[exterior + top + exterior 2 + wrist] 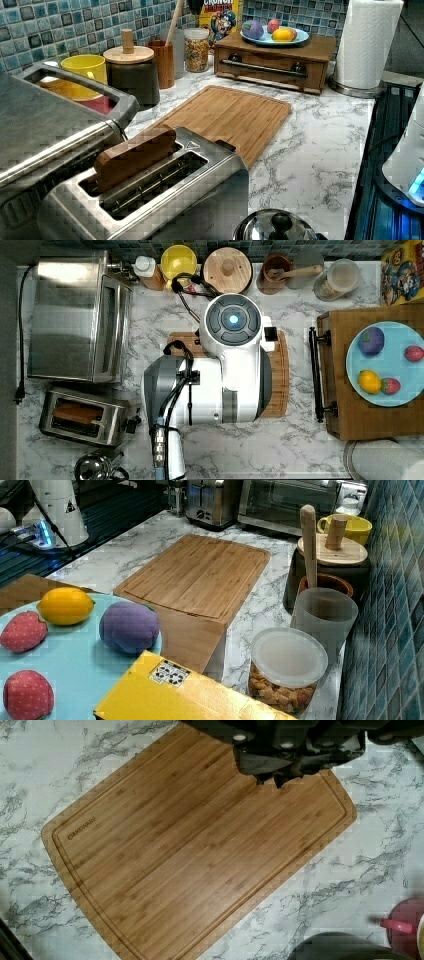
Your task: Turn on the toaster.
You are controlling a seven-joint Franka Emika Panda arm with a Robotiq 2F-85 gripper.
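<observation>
While the gripper (pixel 295 755), finger state unclear, is hovering above the cutting board (pixel 280 375), the toaster (pixel 85 415) is sitting well off toward the top view's lower left, lever (pixel 131 425) facing the board.

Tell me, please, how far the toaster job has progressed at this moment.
Done: a brown slice already stands in a slot of the toaster. In hand: nothing; the arm hangs above the cutting board, away from the toaster. Left: reaching the black side lever and pressing it.

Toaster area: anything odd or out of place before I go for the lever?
Yes: a wooden block sits in one slot of the toaster where bread would go, sticking up above the top and leaning. No spills or damage visible.
</observation>
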